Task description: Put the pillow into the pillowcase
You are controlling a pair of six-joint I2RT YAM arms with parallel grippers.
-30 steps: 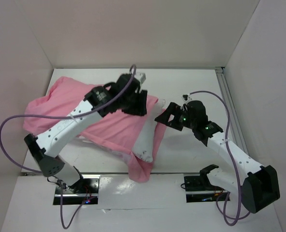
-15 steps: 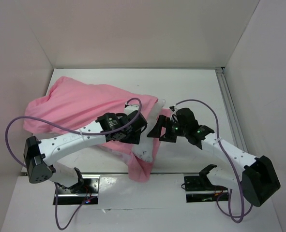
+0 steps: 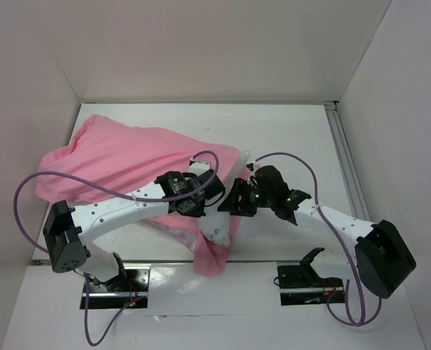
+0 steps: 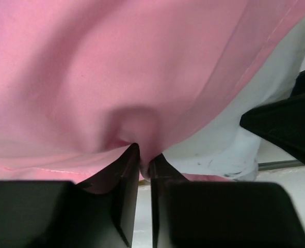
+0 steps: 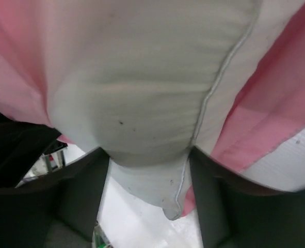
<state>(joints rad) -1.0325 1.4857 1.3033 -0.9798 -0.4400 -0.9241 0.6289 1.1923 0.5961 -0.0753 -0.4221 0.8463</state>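
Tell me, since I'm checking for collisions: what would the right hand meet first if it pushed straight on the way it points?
The pillow. Its white corner already sits between the right hand's open fingers, so pushing on would likely press straight into the stuffing; the pink pillowcase flanks it.

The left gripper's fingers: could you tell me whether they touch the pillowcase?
Touching. The left wrist view shows the left gripper pinching a puckered fold of the pillowcase between nearly closed fingers.

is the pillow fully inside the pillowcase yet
No, partly out. One white corner of the pillow sticks out past the pink pillowcase edge, between the right end effector fingers.
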